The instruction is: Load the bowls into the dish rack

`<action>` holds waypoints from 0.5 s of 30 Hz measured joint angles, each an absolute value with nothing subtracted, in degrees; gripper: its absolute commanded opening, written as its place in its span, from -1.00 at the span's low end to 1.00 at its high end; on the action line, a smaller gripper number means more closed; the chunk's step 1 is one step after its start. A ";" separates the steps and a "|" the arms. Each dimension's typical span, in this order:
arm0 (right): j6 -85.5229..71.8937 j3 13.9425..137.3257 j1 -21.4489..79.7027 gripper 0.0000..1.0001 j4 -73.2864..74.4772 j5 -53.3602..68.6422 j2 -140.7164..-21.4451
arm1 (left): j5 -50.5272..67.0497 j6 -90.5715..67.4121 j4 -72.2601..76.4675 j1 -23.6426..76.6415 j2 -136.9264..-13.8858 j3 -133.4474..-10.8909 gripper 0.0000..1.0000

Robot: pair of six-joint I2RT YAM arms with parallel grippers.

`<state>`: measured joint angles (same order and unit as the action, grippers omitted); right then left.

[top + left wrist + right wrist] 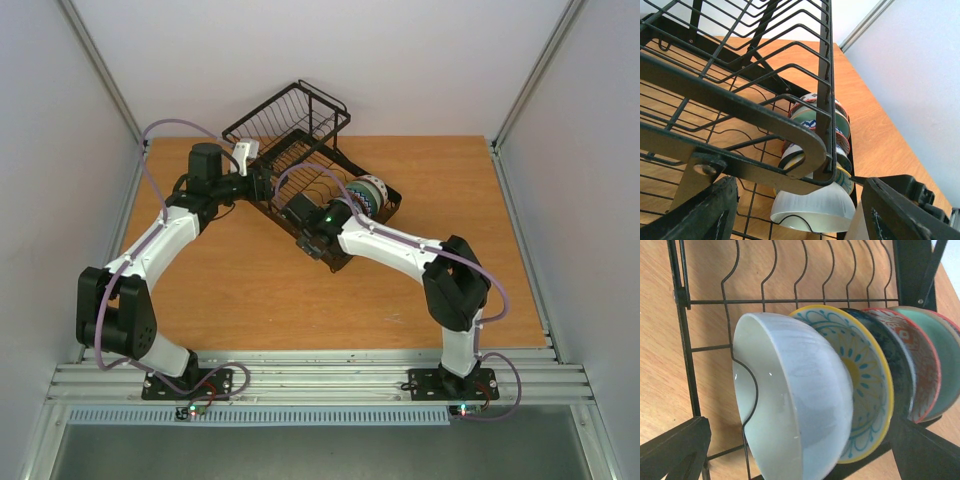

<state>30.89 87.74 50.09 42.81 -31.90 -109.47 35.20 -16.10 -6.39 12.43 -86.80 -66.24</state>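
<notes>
The dish rack sits toward 12 o'clock on the wooden table. Its raised basket is at the 12 o'clock end. The bowls stand on edge in a row among the dividers at its 4 o'clock end: white bowl, yellow-rimmed bowl, dark blue bowl, pink-red bowl and pale green bowl. The right gripper is spread wide before the white bowl and holds nothing. The left gripper is part open at the rack's 9 o'clock rim, with the wire frame between its jaws.
</notes>
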 measured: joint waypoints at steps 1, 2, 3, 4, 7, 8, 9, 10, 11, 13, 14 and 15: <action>30.85 87.64 50.09 0.97 42.76 -31.90 -109.03 | 35.20 -16.08 -6.39 12.43 -86.80 -66.24 0.38; 30.70 87.42 50.09 0.97 42.74 -31.88 -108.36 | 35.20 -16.08 -6.39 12.43 -86.80 -66.24 0.38; 30.57 87.15 50.09 0.97 42.65 -31.90 -107.70 | 35.22 -16.10 -6.39 12.43 -86.80 -66.24 0.38; 30.39 86.80 50.09 0.97 42.65 -31.88 -106.74 | 35.24 -16.08 -6.37 12.43 -86.80 -66.24 0.38; 29.56 86.06 50.09 0.98 42.63 -31.90 -103.15 | 35.27 -16.08 -6.37 12.43 -86.80 -66.24 0.38; 29.02 85.89 50.04 0.98 42.85 -31.86 -101.45 | 35.27 -16.10 -6.37 12.43 -86.80 -66.24 0.38; 28.45 85.89 49.89 0.97 43.00 -31.77 -100.03 | 35.27 -16.10 -6.35 12.43 -86.80 -66.24 0.38; 27.55 85.89 49.54 0.97 43.16 -31.40 -98.35 | 35.27 -16.10 -6.37 12.43 -86.80 -66.24 0.37; 26.50 85.89 49.23 0.97 43.46 -30.85 -96.75 | 35.27 -16.10 -6.37 12.43 -86.80 -66.24 0.37; 23.64 85.89 47.59 0.97 44.62 -28.51 -93.51 | 35.20 -16.08 -6.39 12.43 -86.80 -66.24 0.37; 22.50 85.89 46.50 0.98 45.12 -27.66 -92.38 | 35.11 -16.08 -6.44 12.43 -86.80 -66.24 0.37; 20.91 85.86 44.88 0.97 45.80 -26.02 -91.05 | 35.05 -16.05 -6.50 12.43 -86.80 -66.24 0.37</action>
